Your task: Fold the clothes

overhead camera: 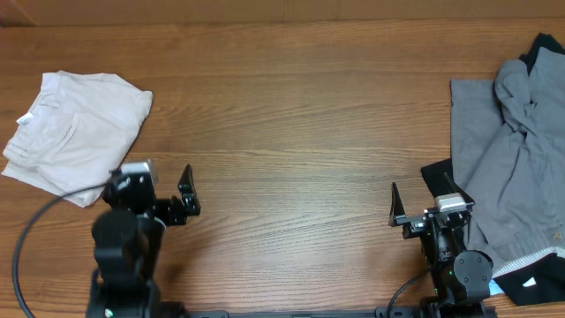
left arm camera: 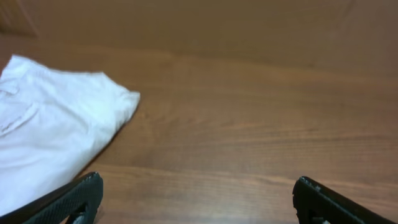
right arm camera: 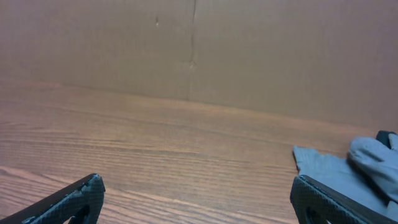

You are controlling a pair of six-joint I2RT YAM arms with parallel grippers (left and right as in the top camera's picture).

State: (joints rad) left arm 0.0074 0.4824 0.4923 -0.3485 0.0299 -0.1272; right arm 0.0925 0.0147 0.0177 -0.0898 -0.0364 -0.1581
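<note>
The light beige shorts lie folded in a bundle at the far left of the table, with a small white tag on their left edge. They also show at the left of the left wrist view. My left gripper is open and empty, just right of the shorts' near corner, its left finger close to the cloth. My right gripper is open and empty above bare wood, just left of a pile of grey and black garments. A grey edge of that pile shows in the right wrist view.
The wooden table runs between the two cloth piles. A brown wall stands behind the table's far edge. A black cable loops by the left arm's base.
</note>
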